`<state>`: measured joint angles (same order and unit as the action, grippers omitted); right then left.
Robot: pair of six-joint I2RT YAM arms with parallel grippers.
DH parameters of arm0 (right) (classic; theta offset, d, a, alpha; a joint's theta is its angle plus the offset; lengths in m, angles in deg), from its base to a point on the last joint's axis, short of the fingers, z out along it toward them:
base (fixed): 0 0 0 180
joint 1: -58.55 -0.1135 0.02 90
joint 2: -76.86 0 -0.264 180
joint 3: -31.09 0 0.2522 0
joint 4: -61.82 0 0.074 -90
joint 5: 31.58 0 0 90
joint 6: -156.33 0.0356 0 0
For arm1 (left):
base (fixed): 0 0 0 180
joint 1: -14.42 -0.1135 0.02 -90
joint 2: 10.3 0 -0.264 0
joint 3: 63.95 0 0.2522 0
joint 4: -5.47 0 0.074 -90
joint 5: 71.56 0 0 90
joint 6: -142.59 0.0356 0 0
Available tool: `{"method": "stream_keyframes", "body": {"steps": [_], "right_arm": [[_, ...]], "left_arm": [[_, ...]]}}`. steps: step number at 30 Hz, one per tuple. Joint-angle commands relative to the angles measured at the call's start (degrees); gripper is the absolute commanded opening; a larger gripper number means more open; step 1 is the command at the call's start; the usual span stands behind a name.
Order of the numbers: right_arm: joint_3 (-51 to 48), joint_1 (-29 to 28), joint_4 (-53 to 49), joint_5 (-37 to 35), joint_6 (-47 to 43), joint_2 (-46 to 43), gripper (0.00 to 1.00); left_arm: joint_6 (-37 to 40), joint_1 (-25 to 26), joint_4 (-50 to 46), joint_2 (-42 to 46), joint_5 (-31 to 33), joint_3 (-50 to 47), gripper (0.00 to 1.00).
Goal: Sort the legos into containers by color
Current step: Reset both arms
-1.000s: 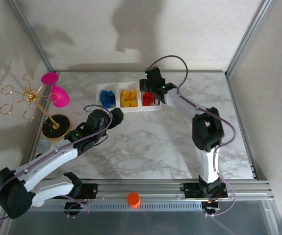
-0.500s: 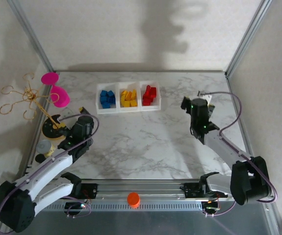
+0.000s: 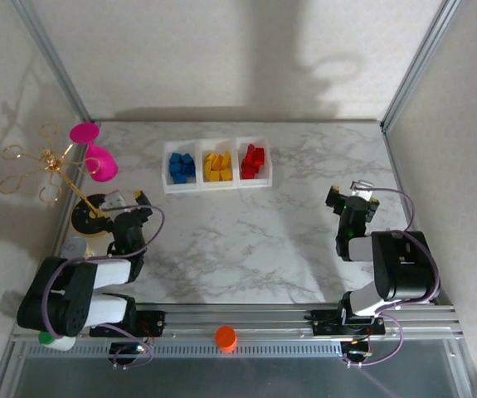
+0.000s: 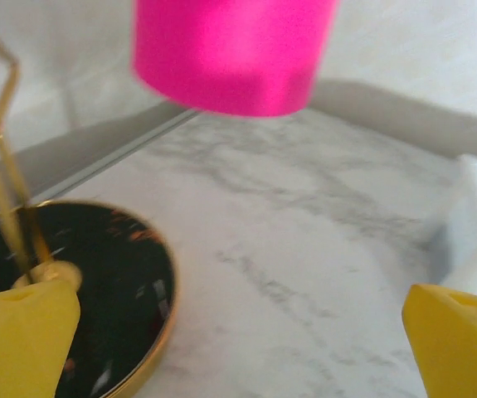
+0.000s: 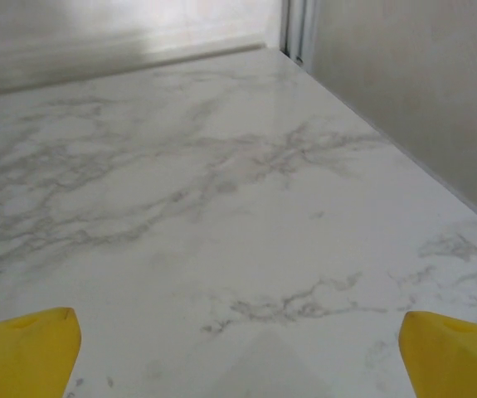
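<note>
Over table (image 3: 246,240), left gripper (image 3: 128,200), right gripper (image 3: 352,196)

I've pulled both arms back. My right gripper (image 3: 352,197), a second ago over the red bin (image 3: 255,182) at twelve o'clock, now sits folded in at three o'clock of the table (image 3: 246,240). My left gripper (image 3: 128,201) has withdrawn from near the middle to nine o'clock, beside the black stand base (image 3: 89,217).
</note>
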<state>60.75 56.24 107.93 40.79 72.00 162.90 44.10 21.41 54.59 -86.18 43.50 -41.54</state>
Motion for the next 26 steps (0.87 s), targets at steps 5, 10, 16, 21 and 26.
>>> {"method": "stream_keyframes", "body": {"steps": [5, 10, 16, 21, 26], "right_arm": [[-3.32, 1.27, 13.29, 11.44, -3.56, 2.27, 0.99], [-3.37, 1.3, 13.71, 11.39, -3.73, 2.34, 0.99], [-3.35, 1.25, 13.79, 11.44, -3.74, 2.29, 0.99], [-3.13, 1.3, 13.17, 11.61, -3.65, 2.38, 0.99], [-3.35, 1.3, 13.6, 11.74, -3.79, 2.34, 0.99]], "left_arm": [[5.55, -0.66, 22.14, -13.28, -9.95, -0.38, 1.0], [3.44, -2.48, 12.66, -12.39, -11.23, 3.54, 1.0], [3.44, -2.41, 12.35, -12.21, -11.26, 3.64, 1.0], [3.49, -2.39, 12.35, -12.25, -11.19, 3.66, 1.0], [3.48, -2.39, 12.4, -12.26, -11.21, 3.66, 1.0]]}}
